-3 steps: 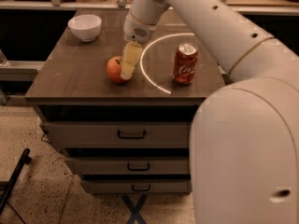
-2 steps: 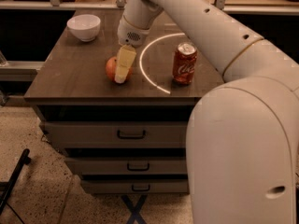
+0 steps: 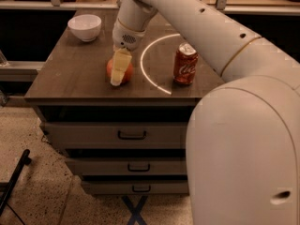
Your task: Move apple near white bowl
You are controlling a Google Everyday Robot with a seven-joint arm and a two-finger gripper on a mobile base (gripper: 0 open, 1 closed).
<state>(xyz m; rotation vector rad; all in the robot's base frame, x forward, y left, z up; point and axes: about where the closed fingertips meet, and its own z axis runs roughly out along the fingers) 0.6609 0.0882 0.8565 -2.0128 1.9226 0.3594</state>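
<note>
The orange-red apple [image 3: 128, 72] sits on the dark wooden table [image 3: 70, 78], a little left of its middle. My gripper [image 3: 118, 75] hangs down from the white arm right at the apple, and its pale yellowish tip covers the apple's middle. The apple rests on the table top. The white bowl [image 3: 85, 26] stands upright at the table's far left corner, well apart from the apple and the gripper.
A red Coca-Cola can [image 3: 185, 63] stands upright to the right of the apple. A white arc [image 3: 144, 64] is marked on the table between them. Drawers [image 3: 131, 135] sit below the table's front edge. My large white arm fills the right side.
My gripper has shifted from the apple's right side to directly over its middle and come a little lower. The apple, bowl and can have stayed in place.
</note>
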